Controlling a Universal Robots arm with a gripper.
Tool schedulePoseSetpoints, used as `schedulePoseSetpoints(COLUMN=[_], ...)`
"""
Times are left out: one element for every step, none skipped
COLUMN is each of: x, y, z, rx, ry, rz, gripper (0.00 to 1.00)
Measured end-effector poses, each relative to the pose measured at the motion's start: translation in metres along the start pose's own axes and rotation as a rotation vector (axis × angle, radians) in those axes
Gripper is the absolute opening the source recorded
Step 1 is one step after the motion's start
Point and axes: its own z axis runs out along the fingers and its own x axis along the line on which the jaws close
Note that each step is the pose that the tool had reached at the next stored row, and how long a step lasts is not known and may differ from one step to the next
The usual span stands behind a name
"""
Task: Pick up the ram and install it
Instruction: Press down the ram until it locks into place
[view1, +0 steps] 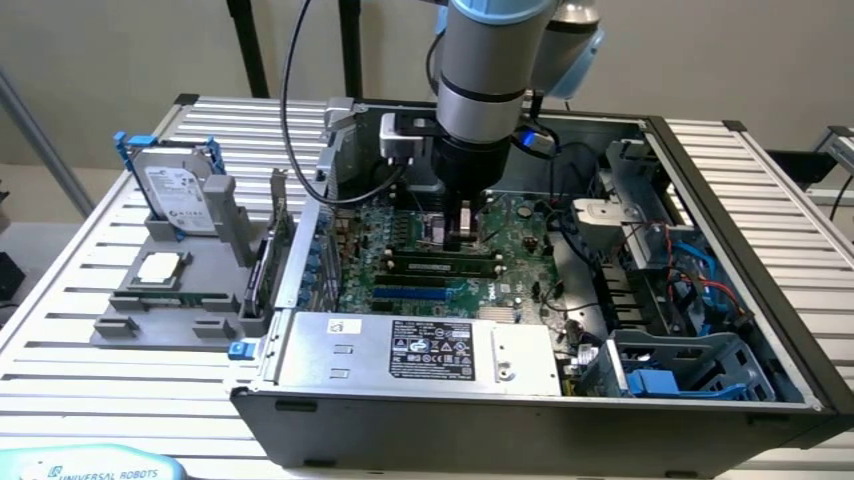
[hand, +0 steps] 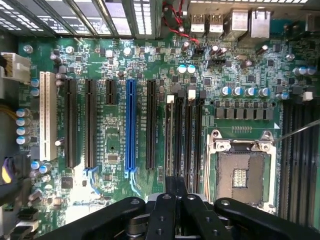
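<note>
The ram (view1: 438, 267), a long green stick with black chips, stands on edge in one of the black slots on the motherboard (view1: 514, 215) inside the open computer case. My gripper (view1: 461, 244) hangs straight down over the board, its tips just behind the stick's top edge. Whether they touch it I cannot tell. In the wrist view the gripper (hand: 175, 186) is shut, fingers pressed together over the near end of a group of black slots (hand: 181, 140) with white clips. I see nothing between the fingers. The empty processor socket (hand: 243, 175) lies beside those slots.
A grey power supply (view1: 414, 348) fills the case's front. Cables and a blue drive cage (view1: 681, 365) crowd the exterior view's right. On the exterior view's left, outside the case, a grey fixture (view1: 120, 322) holds a hard drive (view1: 180, 190) in a blue frame and a silver processor chip (view1: 158, 267).
</note>
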Motion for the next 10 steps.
schedulePoseSetpoints(x=[0.0000,0.0000,0.0000,0.0000,0.0000,0.0000,0.0000,0.0000,0.0000,0.0000], y=[0.0000,0.0000,0.0000,0.0000,0.0000,0.0000,0.0000,0.0000,0.0000,0.0000], z=[-0.0007,-0.0007,-0.0007,-0.0007,-0.0008,-0.0008,-0.0008,-0.0008,-0.0008,-0.0008], rx=[-0.0002,-0.0001,-0.0001,-0.0002,-0.0002,-0.0003,-0.0002,-0.0003,-0.0003,-0.0003], ry=[0.0000,-0.0002,-0.0002,-0.0002,-0.0001,0.0000,0.0000,0.0000,0.0000,0.0000], rz=[0.000,0.000,0.000,0.000,0.000,0.000,0.000,0.000,0.000,0.000], gripper=[0.11,0.11,0.11,0.11,0.11,0.11,0.11,0.11,0.11,0.11])
